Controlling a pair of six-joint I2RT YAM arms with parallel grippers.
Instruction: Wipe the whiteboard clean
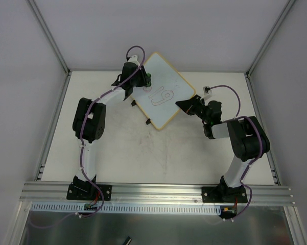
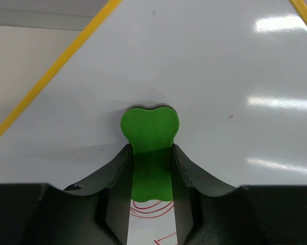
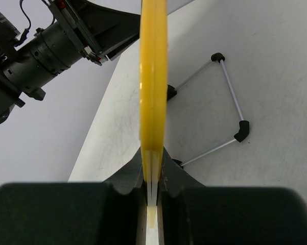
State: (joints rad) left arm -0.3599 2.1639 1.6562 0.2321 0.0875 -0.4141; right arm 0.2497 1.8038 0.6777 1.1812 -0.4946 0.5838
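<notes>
The whiteboard [image 1: 163, 97] is a square white board with a thin yellow-tan frame, turned like a diamond at the back middle of the table. Red marker strokes [image 1: 161, 97] sit near its centre. My left gripper [image 1: 147, 80] is shut on a small green eraser block [image 2: 149, 148] and presses it on the board's upper left part; red strokes [image 2: 152, 208] show just in front of the eraser. My right gripper [image 1: 186, 105] is shut on the board's right edge, seen edge-on as a yellow rim [image 3: 153, 76].
A folding wire stand with black tips [image 3: 227, 102] lies under the board on the table. Two of the stand's black tips stick out past the board's lower left edge. Metal frame posts [image 1: 48, 35] rise at the table's back corners. The left arm [image 3: 46, 46] shows beyond the board.
</notes>
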